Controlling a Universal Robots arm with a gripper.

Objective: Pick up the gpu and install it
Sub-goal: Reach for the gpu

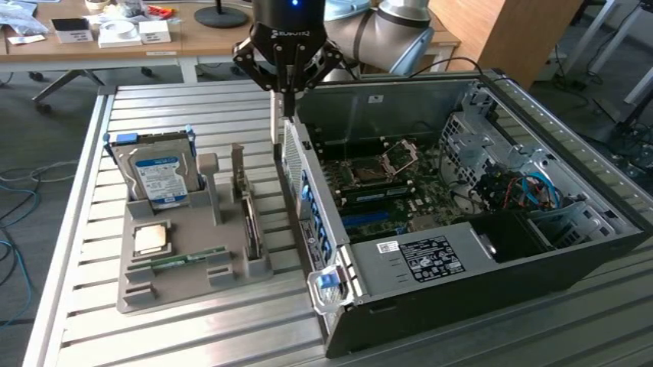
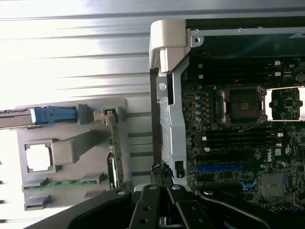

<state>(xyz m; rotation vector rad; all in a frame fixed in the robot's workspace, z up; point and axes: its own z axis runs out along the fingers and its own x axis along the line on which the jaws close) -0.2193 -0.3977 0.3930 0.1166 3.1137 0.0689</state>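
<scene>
The gpu [image 1: 250, 229] stands on edge in a slot of the grey holder [image 1: 138, 294], its silver bracket end pointing up and away. In the wrist view the gpu [image 2: 112, 157] is a thin green edge beside the case wall. My gripper [image 1: 289, 109] hangs shut with nothing between its fingers. It is above the rear edge of the open computer case [image 1: 571, 252], to the exterior view's right of the gpu and higher. The wrist view shows the gripper [image 2: 162, 190] over that same rear wall, with the motherboard [image 2: 238, 143] and its blue slot [image 2: 219, 168] beyond.
The holder also carries a silver hard drive [image 1: 158, 172] with a blue-white label, a square processor [image 1: 151, 238] and a narrow green RAM strip [image 1: 189, 260]. Everything rests on a slatted metal table [image 1: 183, 336]. A desk [image 1: 122, 42] with small items stands behind.
</scene>
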